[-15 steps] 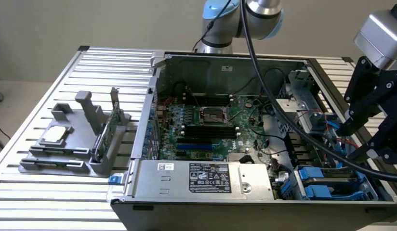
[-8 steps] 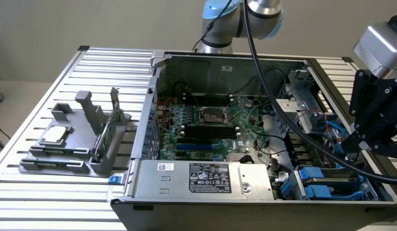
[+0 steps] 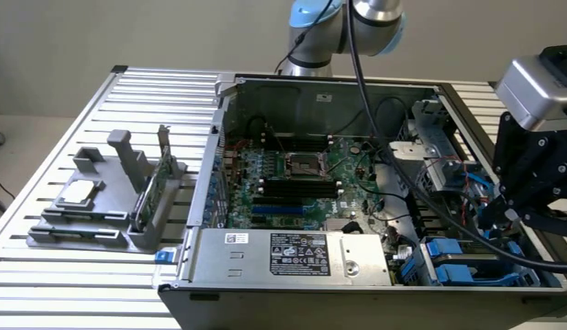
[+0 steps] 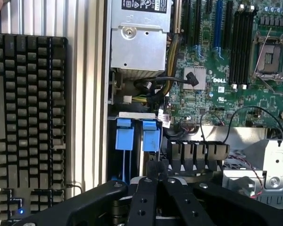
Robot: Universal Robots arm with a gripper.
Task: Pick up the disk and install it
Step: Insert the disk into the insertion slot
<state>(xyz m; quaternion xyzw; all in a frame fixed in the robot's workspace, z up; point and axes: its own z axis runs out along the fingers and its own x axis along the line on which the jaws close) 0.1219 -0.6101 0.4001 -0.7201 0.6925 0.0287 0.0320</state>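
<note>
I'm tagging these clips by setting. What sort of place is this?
Probably a robotics lab bench for computer assembly: an open computer case on a slatted metal table, a keyboard beside it, and a robot arm.

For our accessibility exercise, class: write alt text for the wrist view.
A shut black end effector hangs over an open computer case, its tips beside the blue carrier of a disk in its bay. A motherboard lies beyond, and a keyboard sits outside the case.

A plain beige wall (image 3: 127,34) rises behind the slatted aluminium table (image 3: 45,275); pale floor (image 3: 27,137) lies beside it.
</note>
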